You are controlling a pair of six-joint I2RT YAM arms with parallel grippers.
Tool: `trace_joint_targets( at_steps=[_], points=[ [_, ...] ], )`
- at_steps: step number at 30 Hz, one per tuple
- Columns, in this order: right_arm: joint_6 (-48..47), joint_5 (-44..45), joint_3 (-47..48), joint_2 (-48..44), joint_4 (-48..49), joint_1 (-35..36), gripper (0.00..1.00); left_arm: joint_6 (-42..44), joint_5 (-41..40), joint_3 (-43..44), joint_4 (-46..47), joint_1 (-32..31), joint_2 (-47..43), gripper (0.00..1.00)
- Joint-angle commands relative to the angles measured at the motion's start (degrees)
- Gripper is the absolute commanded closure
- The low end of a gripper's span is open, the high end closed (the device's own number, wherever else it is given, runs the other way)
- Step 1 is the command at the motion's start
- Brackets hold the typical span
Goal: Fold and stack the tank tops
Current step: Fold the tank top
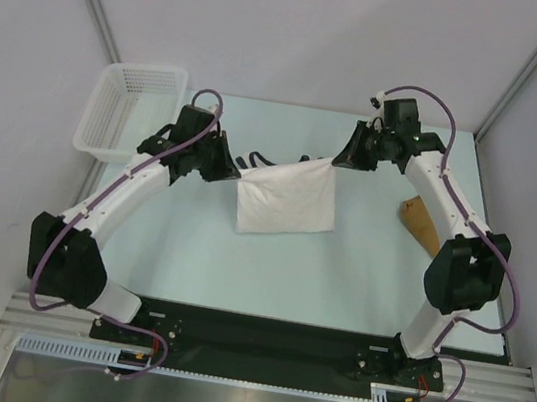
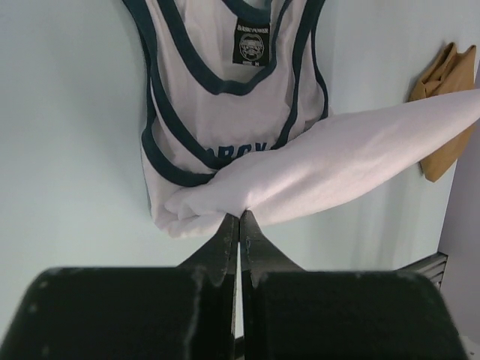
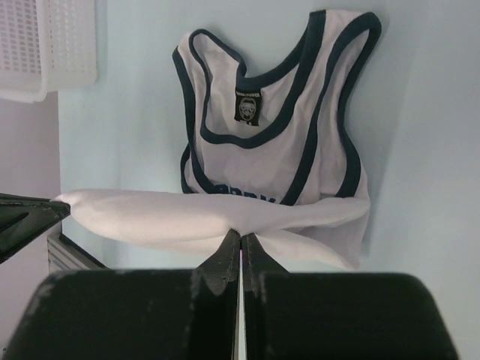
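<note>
White tank top, trimmed in navy at the neck and armholes with blue lettering on the chest, lay strap-end flat on the table, its lower edge raised and drawn taut, partly covering the lettering. Left gripper and right gripper were each clamped tight on a corner of that raised edge. A plain tan-brown tank top lay crumpled toward the table's right side, and a white lattice basket stood at the far left corner, apart from both tops.
</note>
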Motion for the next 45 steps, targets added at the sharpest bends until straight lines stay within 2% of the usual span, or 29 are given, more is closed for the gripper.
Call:
trace_joint_targets(
  at_steps=[1, 22, 26, 33, 35, 37, 38, 39, 40, 42, 43, 45],
  points=[
    [0.0, -2.0, 5.7, 3.2, 1.9, -0.5, 1.0, 2.0, 1.6, 4.3, 1.9, 2.1, 3.3, 1.0],
    [5.0, -7.3, 29.9, 29.2, 4.6, -3.9, 0.99, 3.1, 4.6, 22.7, 2.7, 9.3, 26.8, 1.0],
    [7.1, -7.4, 32.0, 32.8, 6.4, -3.9, 0.98, 3.5, 4.9, 28.7, 1.5, 9.6, 32.9, 1.0],
    [11.3, -8.5, 31.6, 39.2, 15.4, -4.1, 0.92, 2.0, 5.5, 33.6, 3.7, 10.7, 42.1, 0.97],
    [12.5, -8.5, 31.1, 41.2, 17.6, -4.1, 0.9, 1.8, 5.5, 36.1, 4.4, 10.8, 44.2, 0.92],
    [13.8, -7.7, 29.8, 42.0, 20.4, -4.1, 0.88, 2.1, 4.9, 37.3, 5.1, 10.9, 46.3, 0.8],
    [13.9, -7.5, 29.0, 41.8, 21.3, -4.1, 0.81, 2.5, 4.4, 38.6, 5.2, 10.8, 46.7, 0.72],
    [13.7, -7.1, 28.2, 41.3, 22.9, -4.1, 0.58, 2.8, 3.1, 39.0, 5.2, 10.8, 46.3, 0.6],
    [12.9, -6.4, 25.6, 40.3, 23.4, -4.1, 0.48, 3.6, 2.2, 39.1, 4.8, 10.9, 45.6, 0.39],
    [11.5, -4.1, 21.9, 35.7, 26.1, -4.1, 0.26, 4.8, -0.3, 38.7, 4.4, 10.8, 42.3, 0.29],
    [10.8, -3.1, 19.6, 33.9, 26.7, -4.1, 0.22, 5.5, -2.6, 38.2, 4.0, 10.9, 40.9, 0.23],
    [8.7, -1.3, 14.2, 28.5, 27.4, -4.1, 0.21, 6.3, -3.5, 35.2, 4.1, 10.8, 37.7, 0.23]
  ],
)
